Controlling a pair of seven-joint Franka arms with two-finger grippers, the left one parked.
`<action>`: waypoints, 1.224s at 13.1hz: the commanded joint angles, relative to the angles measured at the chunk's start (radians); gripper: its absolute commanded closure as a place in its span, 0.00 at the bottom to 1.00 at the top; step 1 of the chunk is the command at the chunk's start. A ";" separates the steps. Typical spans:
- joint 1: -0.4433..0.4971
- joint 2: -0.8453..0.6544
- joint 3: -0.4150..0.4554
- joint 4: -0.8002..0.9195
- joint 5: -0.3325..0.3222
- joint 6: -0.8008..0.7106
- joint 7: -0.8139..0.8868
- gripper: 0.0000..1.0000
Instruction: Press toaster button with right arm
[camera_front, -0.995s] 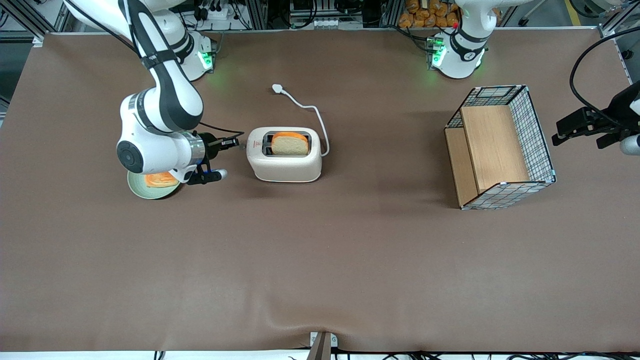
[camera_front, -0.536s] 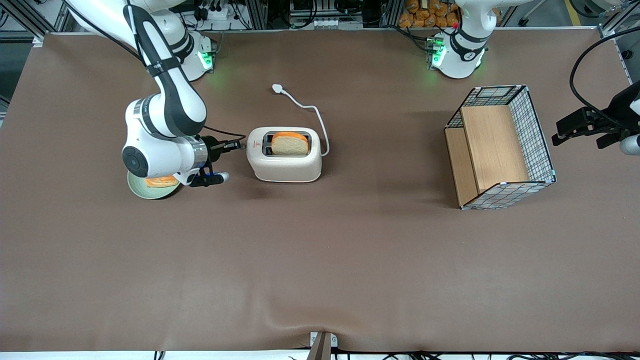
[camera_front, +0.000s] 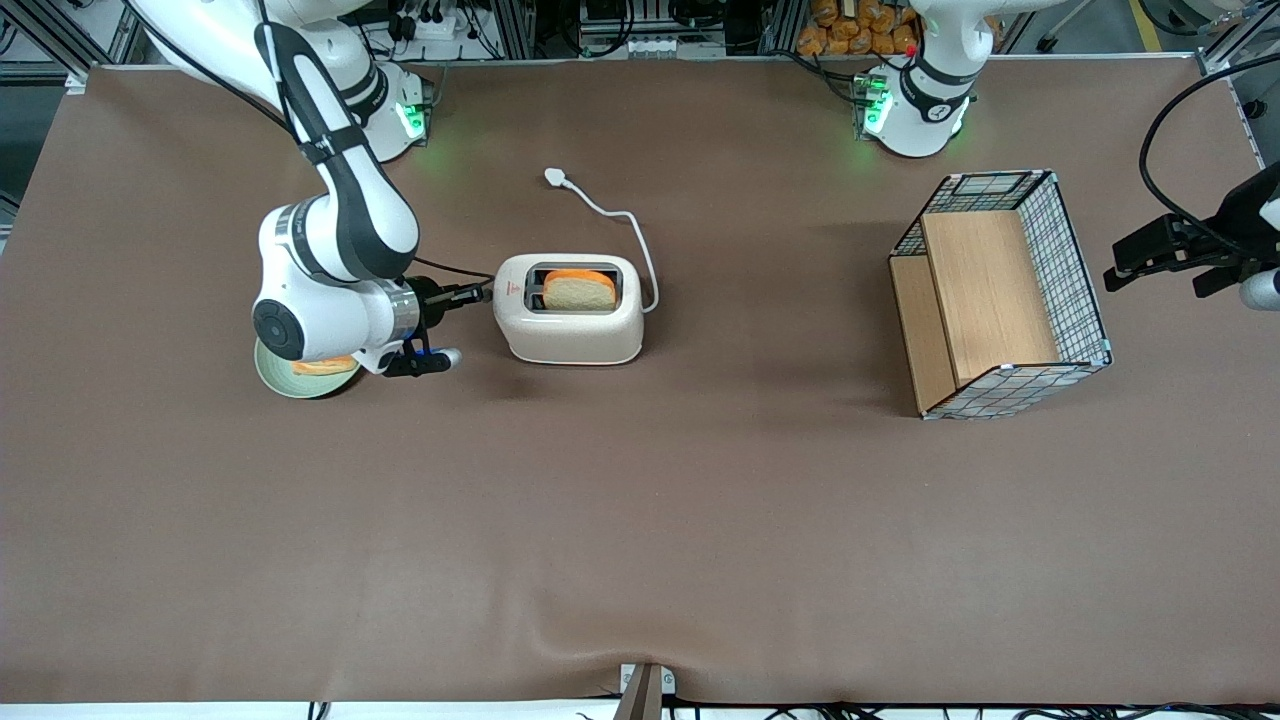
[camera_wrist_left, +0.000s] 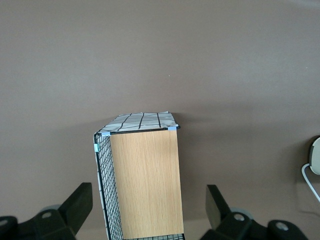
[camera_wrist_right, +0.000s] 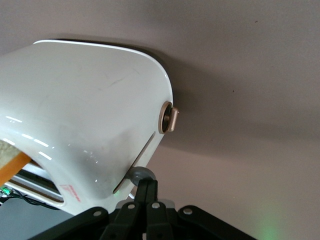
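Pincer (camera_front: 483, 293) of the right arm (camera_front: 335, 225) sits level with the toaster's narrow end face, its black fingers drawn together into a single tip, as the right wrist view shows (camera_wrist_right: 146, 190). That tip rests on the small grey toaster button (camera_wrist_right: 140, 174), which juts out partway along a slot in the toaster (camera_front: 568, 320). The toaster stands upright on the brown table (camera_front: 640, 520), between the working arm and the wire-mesh basket (camera_front: 1003, 292), though much nearer the arm. A slice of bread (camera_front: 580, 291) sticks up out of one of its slots, and the white cord (camera_front: 620, 225) trails to a loose plug (camera_front: 556, 178) lying farther from the front camera. A brass-coloured dial (camera_wrist_right: 168, 119) shows beside the slot on the same end face. By my reading, the approach and alignment are finished and the press is either under way or about to bottom out; whether the button has latched cannot be told. What seems left is confirming full travel and then backing the arm off. A green plate (camera_front: 290, 375) with another slice lies partly under the wrist.
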 joint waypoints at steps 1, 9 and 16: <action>0.014 0.011 -0.007 -0.009 0.048 0.021 0.000 1.00; 0.013 0.041 -0.007 -0.009 0.111 0.053 -0.016 1.00; -0.005 0.051 -0.007 -0.049 0.213 0.052 -0.120 1.00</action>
